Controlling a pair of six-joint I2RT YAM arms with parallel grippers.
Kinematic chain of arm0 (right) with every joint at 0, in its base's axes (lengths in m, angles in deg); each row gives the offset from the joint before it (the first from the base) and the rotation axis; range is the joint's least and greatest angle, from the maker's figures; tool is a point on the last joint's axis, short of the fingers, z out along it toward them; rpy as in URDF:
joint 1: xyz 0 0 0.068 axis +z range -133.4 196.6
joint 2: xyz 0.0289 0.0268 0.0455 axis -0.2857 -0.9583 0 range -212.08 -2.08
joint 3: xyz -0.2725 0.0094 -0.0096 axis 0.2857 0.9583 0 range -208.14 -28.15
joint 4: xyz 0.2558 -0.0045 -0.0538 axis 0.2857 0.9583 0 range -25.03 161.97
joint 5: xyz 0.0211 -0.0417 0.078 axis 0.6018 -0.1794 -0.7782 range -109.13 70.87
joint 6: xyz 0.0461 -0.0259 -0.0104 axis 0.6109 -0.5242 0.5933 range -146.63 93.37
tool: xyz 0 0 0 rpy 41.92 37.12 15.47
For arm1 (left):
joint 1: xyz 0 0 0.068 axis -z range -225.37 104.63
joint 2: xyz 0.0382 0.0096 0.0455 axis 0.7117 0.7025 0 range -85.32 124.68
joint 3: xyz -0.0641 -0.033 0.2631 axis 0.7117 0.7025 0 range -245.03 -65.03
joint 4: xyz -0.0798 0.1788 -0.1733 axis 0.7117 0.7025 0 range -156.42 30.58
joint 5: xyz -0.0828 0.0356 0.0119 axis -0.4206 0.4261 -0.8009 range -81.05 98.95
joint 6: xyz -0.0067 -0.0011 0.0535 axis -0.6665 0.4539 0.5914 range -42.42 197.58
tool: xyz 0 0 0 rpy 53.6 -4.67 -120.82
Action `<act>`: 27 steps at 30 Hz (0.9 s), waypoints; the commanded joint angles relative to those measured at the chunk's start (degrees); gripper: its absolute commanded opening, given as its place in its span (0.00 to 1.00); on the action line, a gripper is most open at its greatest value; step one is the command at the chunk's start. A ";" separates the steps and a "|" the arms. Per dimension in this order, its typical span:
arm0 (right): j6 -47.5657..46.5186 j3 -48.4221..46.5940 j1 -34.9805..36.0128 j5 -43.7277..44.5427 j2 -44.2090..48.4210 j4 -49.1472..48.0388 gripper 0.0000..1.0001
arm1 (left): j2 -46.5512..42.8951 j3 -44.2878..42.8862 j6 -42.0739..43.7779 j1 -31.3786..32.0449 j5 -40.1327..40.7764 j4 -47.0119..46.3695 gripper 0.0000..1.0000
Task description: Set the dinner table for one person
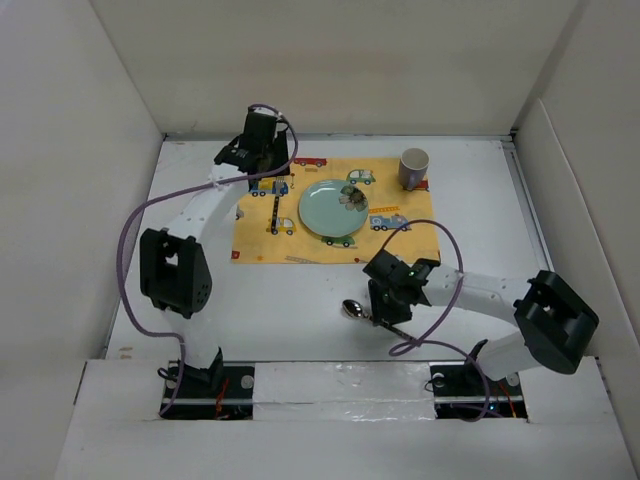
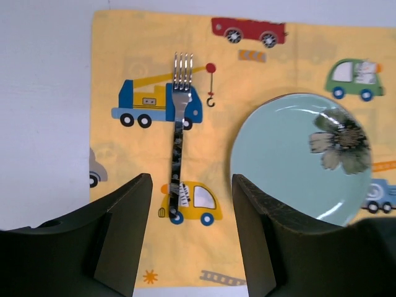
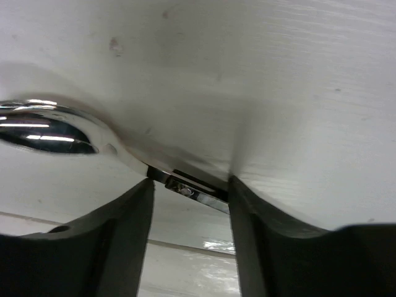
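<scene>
Top external: one fork [image 1: 275, 212], one spoon [image 1: 352, 308]

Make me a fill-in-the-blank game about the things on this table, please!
1. Seen from above, the fork lies on the yellow placemat, to the ___ of the plate.
2. The cup stands at the placemat's far ___ corner.
3. The spoon lies on the bare dinner table, not on the ___.
4. The left gripper hovers open above the ___.

Missing words: left; right; placemat; fork.
</scene>
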 commanded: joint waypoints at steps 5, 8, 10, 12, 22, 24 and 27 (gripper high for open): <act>1.47 -1.16 2.53 1.33 -3.01 -0.50 0.31 | -11.95 6.27 -4.12 0.18 -6.31 -1.20 0.50; 2.00 -1.42 3.93 1.41 -3.98 -0.41 0.30 | -14.85 9.52 -4.83 0.18 -7.62 -1.73 0.50; 2.35 -1.51 4.47 1.59 -4.68 -0.41 0.34 | -16.60 11.80 -5.18 0.18 -8.06 -1.99 0.50; 2.87 -1.51 5.16 2.98 -5.82 -0.50 0.46 | -17.93 13.39 -5.44 0.18 -8.85 -2.34 0.50; 2.36 -9.49 4.48 11.42 -1.53 4.67 0.00 | -27.32 23.75 -8.52 0.18 -14.83 -5.15 0.49; -1.59 -14.68 0.87 11.61 -0.81 6.00 0.00 | -28.57 24.82 -8.43 0.18 -15.27 -5.42 0.49; -8.08 -22.30 -5.17 11.69 -1.86 7.76 0.00 | -30.59 26.31 -8.17 0.18 -15.88 -5.25 0.49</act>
